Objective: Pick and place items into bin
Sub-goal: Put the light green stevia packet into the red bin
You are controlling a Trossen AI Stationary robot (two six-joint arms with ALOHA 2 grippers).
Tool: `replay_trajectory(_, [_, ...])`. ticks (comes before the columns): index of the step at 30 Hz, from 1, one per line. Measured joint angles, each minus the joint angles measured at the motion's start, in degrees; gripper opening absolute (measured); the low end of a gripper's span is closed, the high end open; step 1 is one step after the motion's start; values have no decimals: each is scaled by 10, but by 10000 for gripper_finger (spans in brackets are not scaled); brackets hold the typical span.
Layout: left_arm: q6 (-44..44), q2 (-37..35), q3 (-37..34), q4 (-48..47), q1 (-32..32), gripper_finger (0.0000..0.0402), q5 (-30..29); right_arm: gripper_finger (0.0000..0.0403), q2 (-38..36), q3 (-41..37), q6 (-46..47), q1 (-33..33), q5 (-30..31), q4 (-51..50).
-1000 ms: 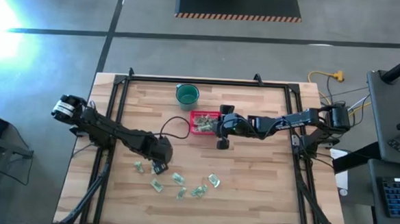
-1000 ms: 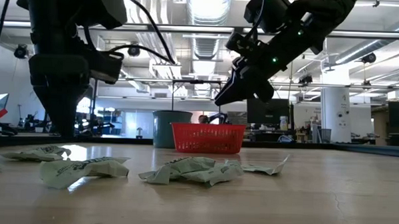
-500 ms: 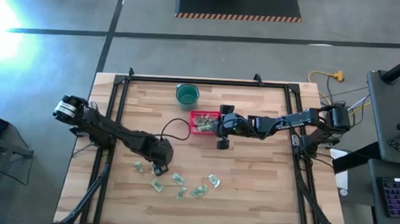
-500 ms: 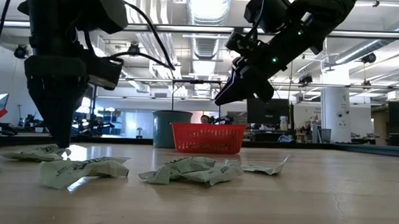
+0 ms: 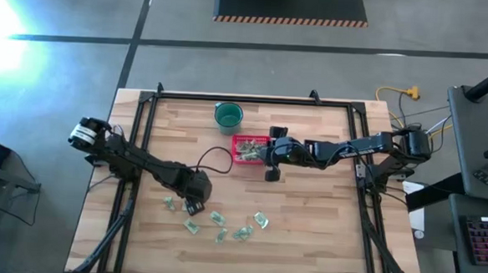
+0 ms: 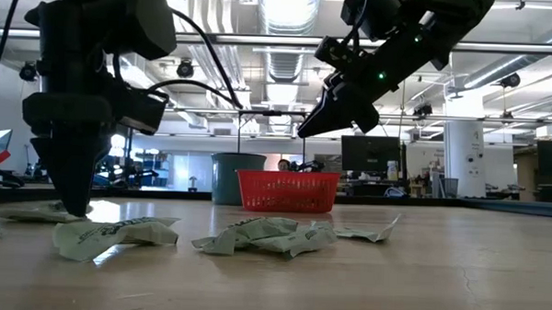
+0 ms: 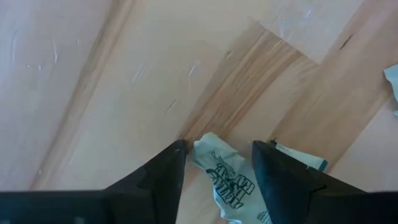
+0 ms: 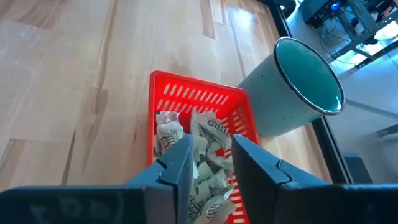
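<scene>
2 dark jointed arms, matte black housings, left arm (image 5: 134,157) with a silver-white ringed base joint and a looping black cable, right arm (image 5: 344,148) with small green lights, tapered black fingers (image 7: 163,171)

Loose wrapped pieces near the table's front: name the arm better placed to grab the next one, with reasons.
Left. The left gripper is down at the table with its open fingers either side of a wrapped piece. The right gripper hangs above the red basket, away from the loose pieces.
</scene>
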Motion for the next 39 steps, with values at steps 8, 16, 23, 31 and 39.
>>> replay_trajectory(8, [0,0,0,-5,0,82,-1,96,0,0,2,0,0,-1])
replay_trajectory(16, [37,-1,8,-6,0,5,4,93,0,0,2,0,0,-1])
replay_trajectory(23, [100,-2,49,-5,0,8,-19,86,0,0,0,0,0,-1])
replay_trajectory(31, [270,-2,122,12,0,8,-188,86,-1,0,-1,0,0,-1])
replay_trajectory(39, [514,-3,132,208,43,8,-324,76,-23,0,-2,0,6,-42])
